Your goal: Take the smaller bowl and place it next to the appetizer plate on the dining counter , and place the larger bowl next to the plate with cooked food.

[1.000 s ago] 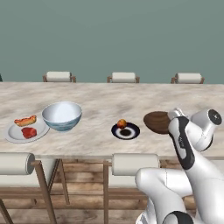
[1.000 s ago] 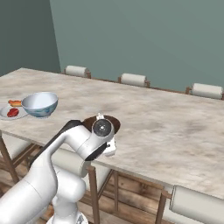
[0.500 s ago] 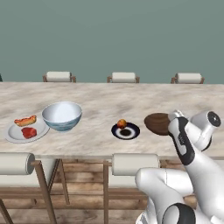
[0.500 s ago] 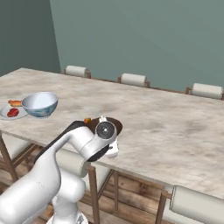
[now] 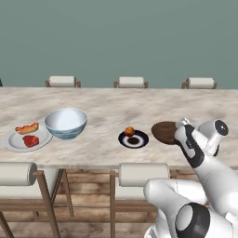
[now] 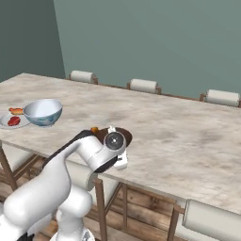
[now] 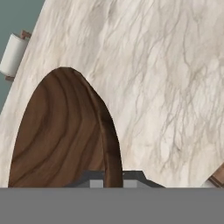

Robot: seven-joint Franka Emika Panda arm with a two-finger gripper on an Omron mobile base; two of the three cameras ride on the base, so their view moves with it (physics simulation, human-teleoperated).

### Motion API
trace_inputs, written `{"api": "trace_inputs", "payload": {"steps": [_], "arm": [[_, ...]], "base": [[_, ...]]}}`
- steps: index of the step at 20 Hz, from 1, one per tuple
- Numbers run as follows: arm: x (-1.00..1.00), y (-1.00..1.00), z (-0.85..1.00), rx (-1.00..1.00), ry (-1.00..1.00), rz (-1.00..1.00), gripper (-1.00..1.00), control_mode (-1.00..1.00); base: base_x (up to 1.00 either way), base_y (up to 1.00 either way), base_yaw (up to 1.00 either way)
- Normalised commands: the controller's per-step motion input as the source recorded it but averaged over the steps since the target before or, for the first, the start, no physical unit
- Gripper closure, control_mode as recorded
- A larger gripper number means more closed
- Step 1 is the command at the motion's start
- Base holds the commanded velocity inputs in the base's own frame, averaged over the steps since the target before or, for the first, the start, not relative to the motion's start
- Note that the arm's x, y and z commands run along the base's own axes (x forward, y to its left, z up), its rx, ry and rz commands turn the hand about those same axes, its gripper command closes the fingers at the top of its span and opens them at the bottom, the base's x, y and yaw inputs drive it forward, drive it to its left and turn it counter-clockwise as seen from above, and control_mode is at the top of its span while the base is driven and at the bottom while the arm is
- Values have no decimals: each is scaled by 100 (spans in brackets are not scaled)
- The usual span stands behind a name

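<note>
Wooden bowl (image 5: 164, 131) sits/hovers low over the counter (image 5: 107, 107) just right of the small dark plate (image 5: 133, 138), gripper (image 7: 113, 177) clamped on its rim. Best move imo: lower it level, set it close beside that plate w/o bumping it, then let go. Count: 2 bowls incl. white one (image 5: 65, 122) by the food plate (image 5: 27, 138), 2 plates.
</note>
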Motion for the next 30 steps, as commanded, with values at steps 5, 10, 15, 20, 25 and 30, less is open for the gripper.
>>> {"api": "trace_inputs", "payload": {"steps": [5,10,15,20,25,30], "arm": [[21,-4,-10,0,2,0,100,-100],[19,-6,-11,0,2,0,100,-100],[18,-4,-15,0,1,0,100,-100],[18,0,-15,0,0,0,100,-100],[18,-1,-14,0,0,0,100,-100],[17,-4,-13,0,0,0,100,-100]], "base": [[0,0,0],[0,0,0],[0,0,0],[0,0,0],[0,0,0],[0,0,0]]}}
